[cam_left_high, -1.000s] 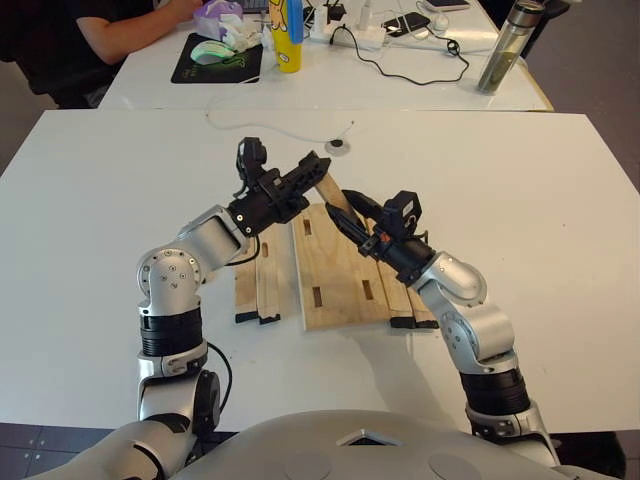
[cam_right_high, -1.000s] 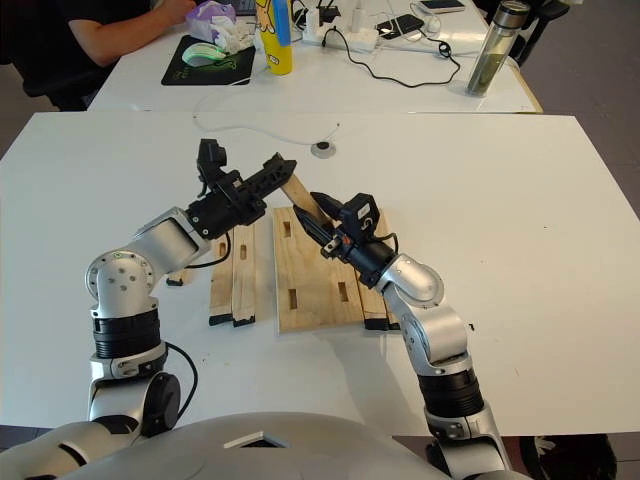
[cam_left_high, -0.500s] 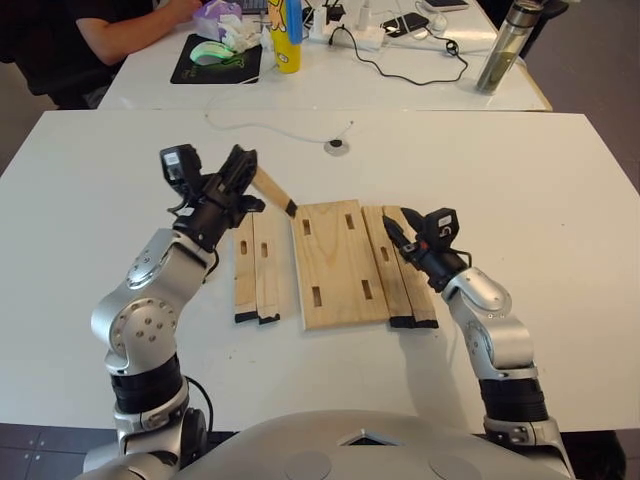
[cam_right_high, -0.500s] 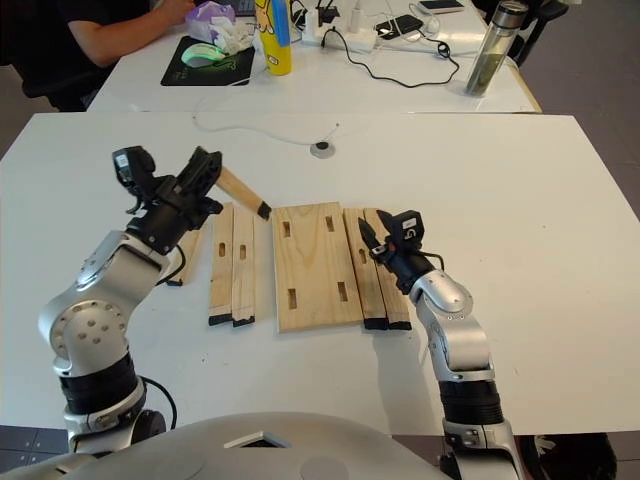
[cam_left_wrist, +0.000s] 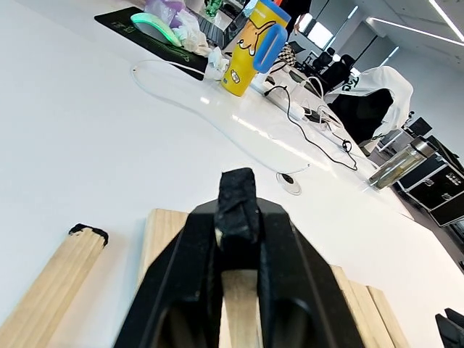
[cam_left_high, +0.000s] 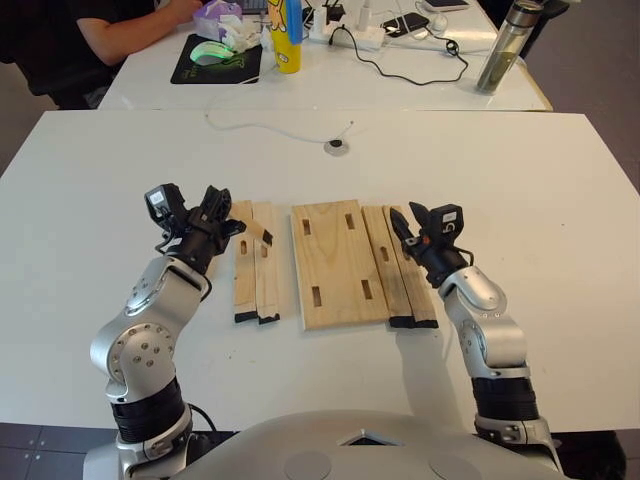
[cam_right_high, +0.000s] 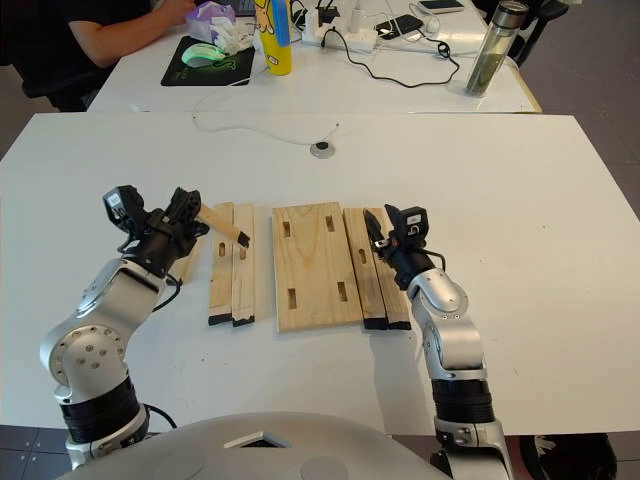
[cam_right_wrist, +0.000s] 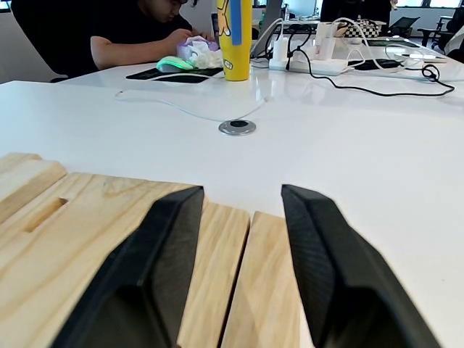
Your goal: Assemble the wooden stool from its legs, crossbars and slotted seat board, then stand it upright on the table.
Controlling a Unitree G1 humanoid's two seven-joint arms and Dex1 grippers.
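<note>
The slotted seat board (cam_left_high: 335, 262) lies flat at the middle of the table (cam_left_high: 540, 200), with a left pair (cam_left_high: 255, 275) and a right pair (cam_left_high: 400, 285) of slats laid beside it, seemingly sorted for reach. A black-tipped wooden piece (cam_left_high: 252, 229) is clamped in the left gripper (cam_left_high: 228, 218) above the left pair, while the right gripper (cam_left_high: 404, 214) is held spread and empty over the right pair. Whether the clamped piece is a leg or a crossbar cannot be told, part of its length being hidden.

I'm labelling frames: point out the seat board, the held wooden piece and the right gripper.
Seat board (cam_left_high: 337, 262): left eye view, bare centre.
Held wooden piece (cam_right_high: 225, 228): right eye view, mid-shaft.
Right gripper (cam_right_wrist: 241, 194): right wrist view, midway between fingertips.
</note>
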